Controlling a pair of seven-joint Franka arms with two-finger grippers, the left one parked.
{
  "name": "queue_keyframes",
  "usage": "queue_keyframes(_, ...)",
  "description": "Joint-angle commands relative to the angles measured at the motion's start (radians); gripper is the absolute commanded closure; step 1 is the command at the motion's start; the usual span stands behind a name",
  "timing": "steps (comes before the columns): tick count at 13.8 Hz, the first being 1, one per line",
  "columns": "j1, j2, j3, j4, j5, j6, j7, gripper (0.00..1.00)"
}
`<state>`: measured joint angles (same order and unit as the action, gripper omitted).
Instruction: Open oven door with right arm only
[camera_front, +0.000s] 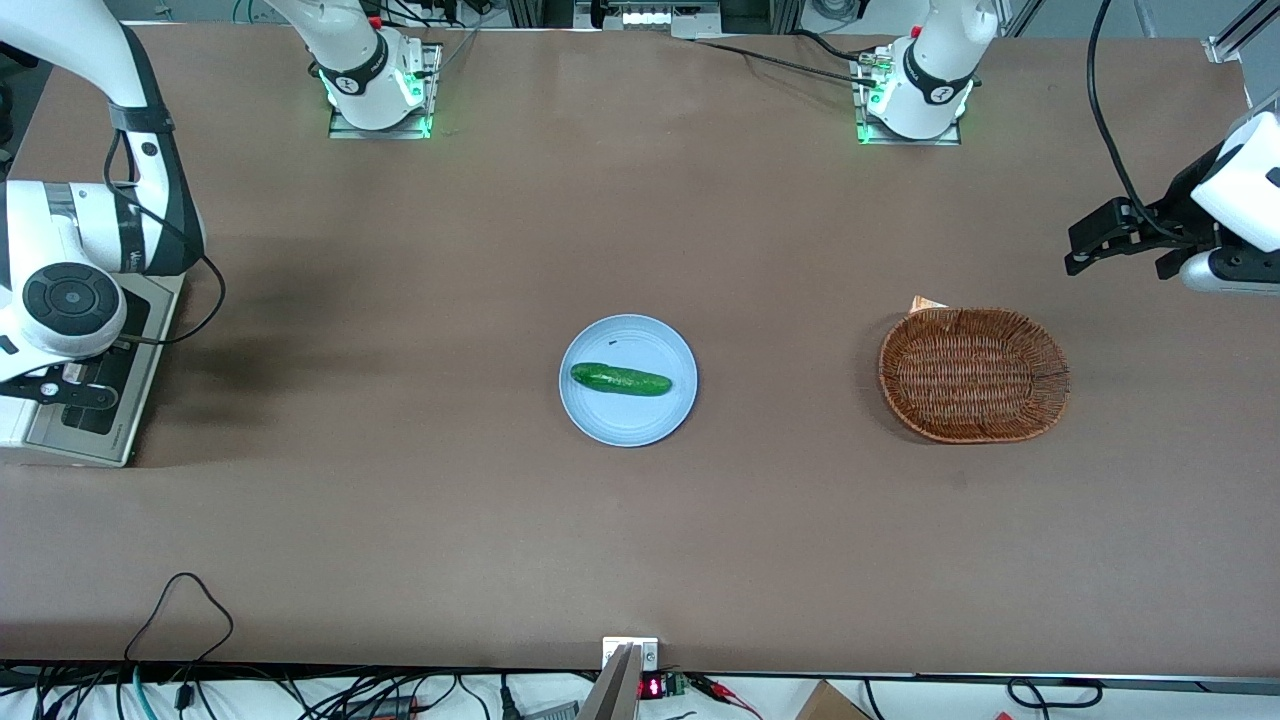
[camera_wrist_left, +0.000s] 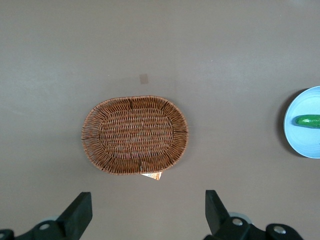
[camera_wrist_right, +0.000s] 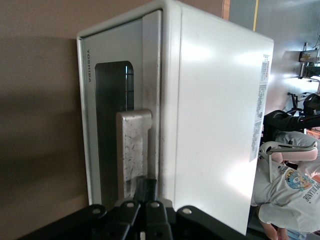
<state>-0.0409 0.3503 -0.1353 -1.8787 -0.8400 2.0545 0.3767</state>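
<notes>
Mid-table, a blue plate (camera_front: 628, 420) held a cucumber (camera_front: 620, 379), while at the working arm's table edge the gripper (camera_wrist_right: 145, 192) clasped the white oven's (camera_wrist_right: 215, 115) closed door (camera_wrist_right: 107, 100) handle (camera_wrist_right: 132, 150).

White oven (camera_wrist_right: 220, 115), silver-grey door handle (camera_wrist_right: 131, 150); green cucumber (camera_front: 620, 379), pale blue plate (camera_front: 628, 425); brown woven basket (camera_front: 973, 374).

Even overhead light, soft dark shadow on the brown table (camera_front: 330, 330) beside the right arm (camera_front: 70, 250), glare patches on the oven (camera_wrist_right: 220, 115) top just above the gripper (camera_wrist_right: 145, 210), gripper body dark, close, slightly blurred, frames otherwise sharp
</notes>
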Motion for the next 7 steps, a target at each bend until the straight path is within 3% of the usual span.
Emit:
queue_keyframes(1,-0.007,0.002,0.002,-0.014,-0.024,0.032,0.021,1.00)
queue_keyframes(7,-0.002,0.015,0.006,-0.022,0.005,0.059,0.037,1.00)
